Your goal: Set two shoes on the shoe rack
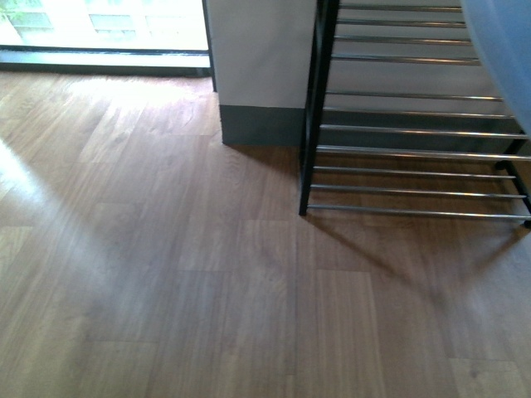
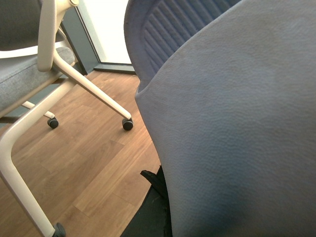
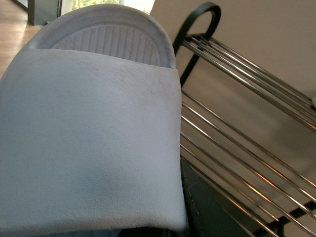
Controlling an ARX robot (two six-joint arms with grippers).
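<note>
At two o'clock in the front view stands one shoe rack (image 1: 415, 153). Two pale blue slides fill the wrist views: left slide (image 2: 232, 128), and right slide (image 3: 89, 143) beside the rack. Both grippers' jaws stand shut.

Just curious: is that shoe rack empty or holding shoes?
Empty where visible: the shoe rack shows only bare bars in the front and right wrist views.

Daylight from blown-out window (image 1: 108, 25) — pale glare on floor (image 1: 166, 290), soft shadow beside shoe rack (image 1: 398, 151) — near slide (image 1: 502, 41) blurred
</note>
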